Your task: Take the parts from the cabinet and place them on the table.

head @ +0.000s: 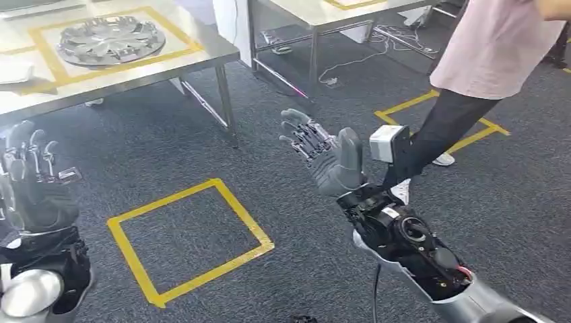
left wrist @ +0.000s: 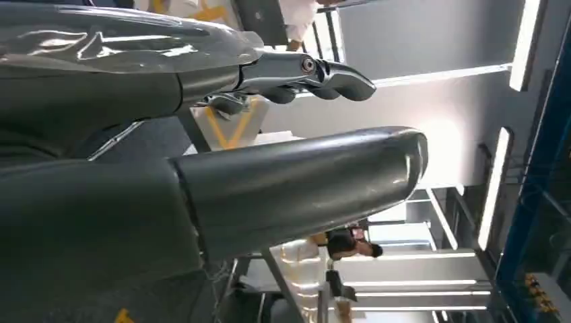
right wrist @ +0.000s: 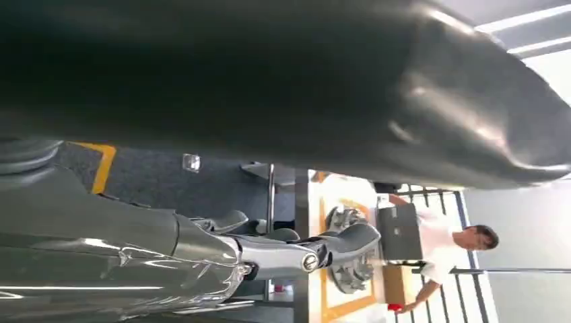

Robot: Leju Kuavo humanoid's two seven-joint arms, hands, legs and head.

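A silver wheel cover (head: 110, 39) lies inside a yellow taped frame on the steel table (head: 168, 60) at the upper left. My left hand (head: 32, 180) is raised at the left edge, fingers spread upward, holding nothing. My right hand (head: 324, 152) is lifted in the middle of the head view, fingers up and apart, with nothing in it. The left wrist view has the thumb (left wrist: 303, 182) and fingers (left wrist: 316, 74) apart. In the right wrist view the fingers (right wrist: 316, 250) stand in front of the same wheel cover (right wrist: 347, 249) on the table.
A person in a pink shirt (head: 498, 47) and dark trousers stands close at the right, beside my right arm. A yellow taped square (head: 188, 235) marks the grey carpet below. A second table (head: 323, 13) and loose cables lie at the back. Another person (right wrist: 458, 249) stands far off.
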